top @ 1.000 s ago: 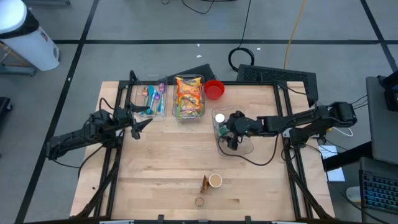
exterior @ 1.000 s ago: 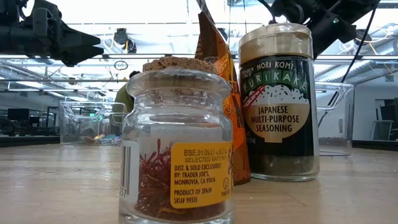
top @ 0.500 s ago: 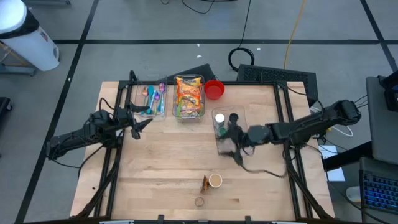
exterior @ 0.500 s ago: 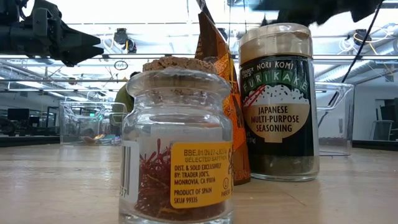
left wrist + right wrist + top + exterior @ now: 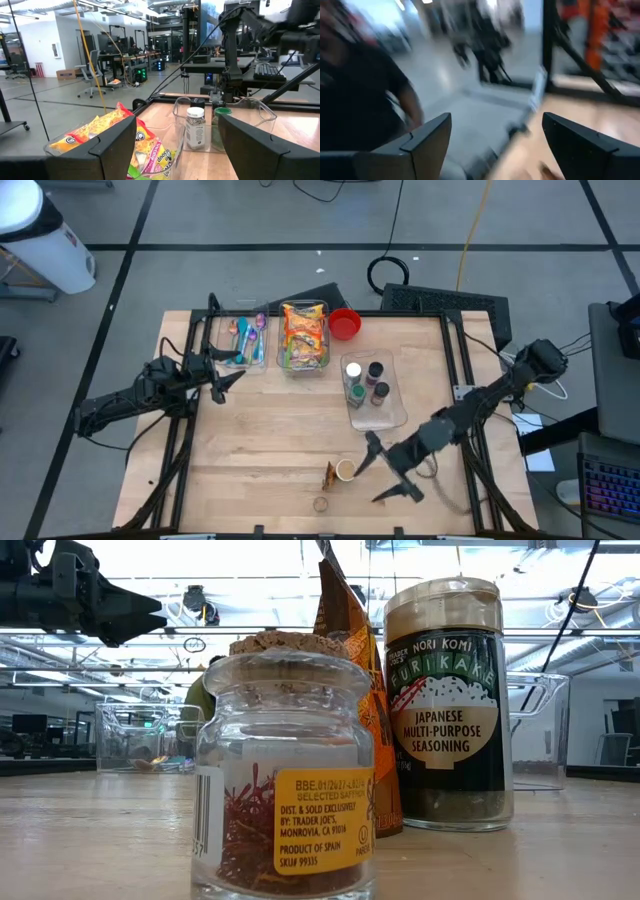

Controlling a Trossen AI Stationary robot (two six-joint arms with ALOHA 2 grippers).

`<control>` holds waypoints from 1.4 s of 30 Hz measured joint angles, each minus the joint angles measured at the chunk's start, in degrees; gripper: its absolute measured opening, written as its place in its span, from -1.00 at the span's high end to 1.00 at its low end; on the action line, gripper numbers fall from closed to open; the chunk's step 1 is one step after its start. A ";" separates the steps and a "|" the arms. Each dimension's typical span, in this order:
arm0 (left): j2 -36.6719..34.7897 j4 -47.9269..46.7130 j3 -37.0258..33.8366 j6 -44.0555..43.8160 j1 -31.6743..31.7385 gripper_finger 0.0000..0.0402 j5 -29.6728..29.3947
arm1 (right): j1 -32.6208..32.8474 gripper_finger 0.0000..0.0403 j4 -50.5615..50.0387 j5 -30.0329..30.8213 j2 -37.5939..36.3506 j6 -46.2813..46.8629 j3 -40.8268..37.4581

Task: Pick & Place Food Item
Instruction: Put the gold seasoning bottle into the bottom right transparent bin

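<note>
A: Where do the cameras sit?
B: One hangs overhead, looking straight down on the whole surface (image 5: 270, 430). One sits at surface height, very close behind a small glass jar (image 5: 285, 775) and a seasoning bottle (image 5: 448, 705).
A: And the wrists?
B: Each looks forward past its own fingers; the left one shares the snack bin (image 5: 125, 137) with the overhead.

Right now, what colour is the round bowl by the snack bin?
Red. The bowl shows best in the high view, beside the snack bin.

Red bowl (image 5: 345, 324), orange-yellow snack bags (image 5: 304, 335), pale wooden table (image 5: 260, 430).
</note>
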 joint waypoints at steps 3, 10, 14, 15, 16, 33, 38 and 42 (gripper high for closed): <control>-0.01 0.00 0.00 0.00 -0.02 -0.41 0.00 | 1.92 -0.52 -16.88 9.14 2.53 -2.77 7.77; 0.00 0.00 0.00 0.00 0.00 -0.41 0.00 | 2.26 -0.53 -38.23 11.92 13.58 -3.81 21.16; -0.02 0.00 0.00 0.00 -0.02 -0.41 0.00 | -0.01 -0.60 -45.37 12.15 16.93 -3.80 23.84; -0.02 0.00 0.00 0.00 0.00 -0.41 0.00 | -0.60 -0.61 -45.71 12.25 17.19 -3.34 23.86; -0.01 0.00 0.00 0.00 0.00 -0.41 0.00 | -1.21 -0.63 -45.91 12.33 17.42 -2.97 23.87; 0.00 0.00 0.00 0.00 0.00 -0.41 -0.01 | -3.26 -0.68 -49.33 10.70 18.19 -1.68 22.49; 0.00 0.00 0.00 0.00 0.00 -0.41 0.00 | -3.13 -0.67 -46.70 11.97 18.21 -1.65 19.54; 0.00 0.00 0.00 0.00 -0.01 -0.41 -0.02 | -3.04 -0.67 -43.23 11.95 18.23 -1.32 18.23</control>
